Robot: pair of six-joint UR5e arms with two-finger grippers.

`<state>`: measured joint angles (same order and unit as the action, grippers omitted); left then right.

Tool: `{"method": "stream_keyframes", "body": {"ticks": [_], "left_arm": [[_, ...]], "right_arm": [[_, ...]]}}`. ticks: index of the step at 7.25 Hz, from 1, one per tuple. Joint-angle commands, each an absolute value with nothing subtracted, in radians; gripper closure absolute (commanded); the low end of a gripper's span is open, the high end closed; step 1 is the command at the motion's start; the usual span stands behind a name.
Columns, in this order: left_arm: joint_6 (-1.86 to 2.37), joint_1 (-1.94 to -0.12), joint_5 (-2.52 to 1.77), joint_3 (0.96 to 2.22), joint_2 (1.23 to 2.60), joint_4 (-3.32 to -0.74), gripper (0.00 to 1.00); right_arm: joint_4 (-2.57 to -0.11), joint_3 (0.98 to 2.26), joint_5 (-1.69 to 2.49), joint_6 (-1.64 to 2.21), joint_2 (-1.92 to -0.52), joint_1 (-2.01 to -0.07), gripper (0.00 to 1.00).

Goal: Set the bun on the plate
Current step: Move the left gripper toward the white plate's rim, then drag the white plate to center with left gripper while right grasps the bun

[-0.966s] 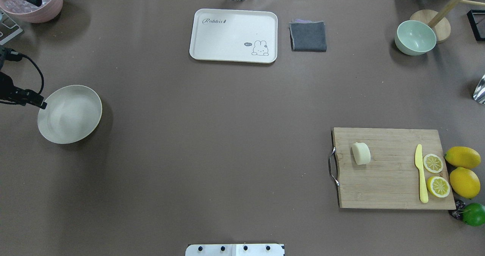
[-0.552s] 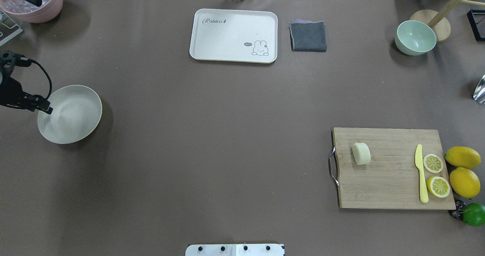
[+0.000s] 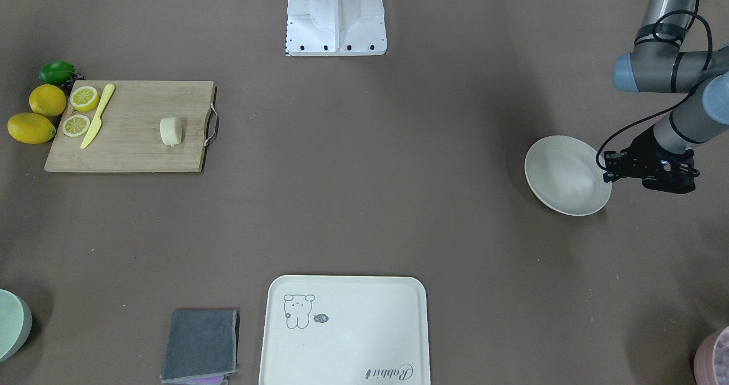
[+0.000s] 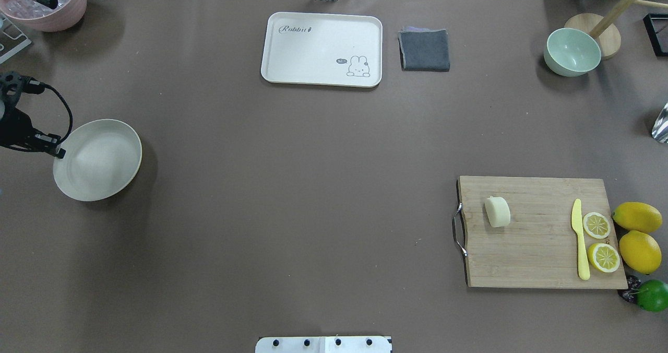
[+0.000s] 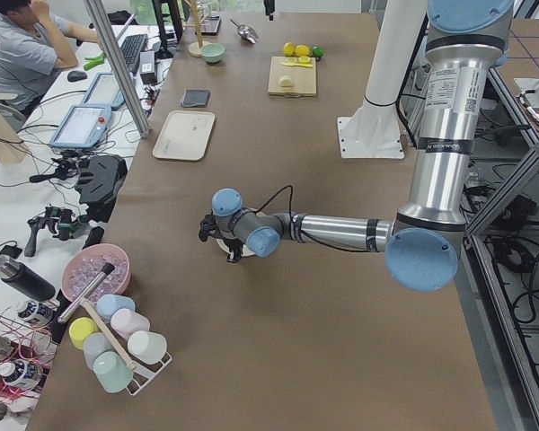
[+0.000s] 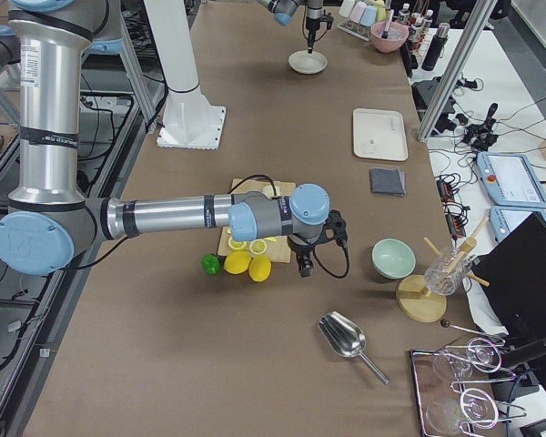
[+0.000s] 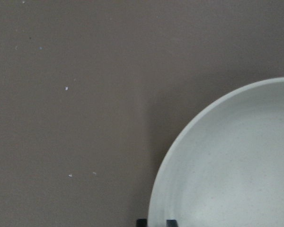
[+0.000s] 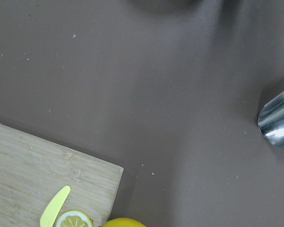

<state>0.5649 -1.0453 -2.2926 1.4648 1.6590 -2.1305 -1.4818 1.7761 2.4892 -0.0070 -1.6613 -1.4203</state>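
The pale cream bun (image 4: 497,211) lies on a wooden cutting board (image 4: 537,254) at the table's right side, also visible in the front-facing view as the bun (image 3: 171,131). The round off-white plate (image 4: 99,162) sits at the far left, empty. My left gripper (image 4: 58,153) is at the plate's outer rim; in the left wrist view its two dark fingertips (image 7: 171,222) stand close together astride that rim, shut on it. My right gripper (image 6: 302,270) shows only in the exterior right view, hanging beyond the lemons, and is open.
On the board lie a yellow knife (image 4: 579,238) and two lemon slices (image 4: 596,225); whole lemons (image 4: 637,216) and a lime (image 4: 652,295) sit beside it. At the back are a rabbit tray (image 4: 321,49), a grey cloth (image 4: 424,50) and a green bowl (image 4: 572,51). A metal scoop (image 4: 661,123) pokes in at the right edge.
The left gripper has dipped and shifted along the plate's left rim, and the plate has slid a few pixels right and toward the robot. The bun has not moved.
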Motion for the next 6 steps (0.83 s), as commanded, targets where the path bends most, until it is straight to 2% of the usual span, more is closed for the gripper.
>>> {"method": "stream_keyframes", "body": {"ticks": [1,2,4,6], "left_arm": [[0.717,-1.058,-2.429,1.544,1.699,-2.115,1.0],[0.893,-1.046,-2.427,1.574,1.789,-2.105,1.0],[1.18,-0.882,-2.333,1.62,1.938,-2.105,1.0],[1.329,-0.731,-2.206,1.609,2.061,-2.095,1.0]], "right_arm": [[-1.48,1.898,2.465,0.244,-1.631,-1.312,0.0],[-1.476,1.958,2.417,0.353,-1.597,-1.217,0.0],[-1.467,2.038,2.361,0.488,-1.575,-1.05,0.0],[-1.427,2.039,2.24,0.663,-1.536,-0.846,0.01]]}}
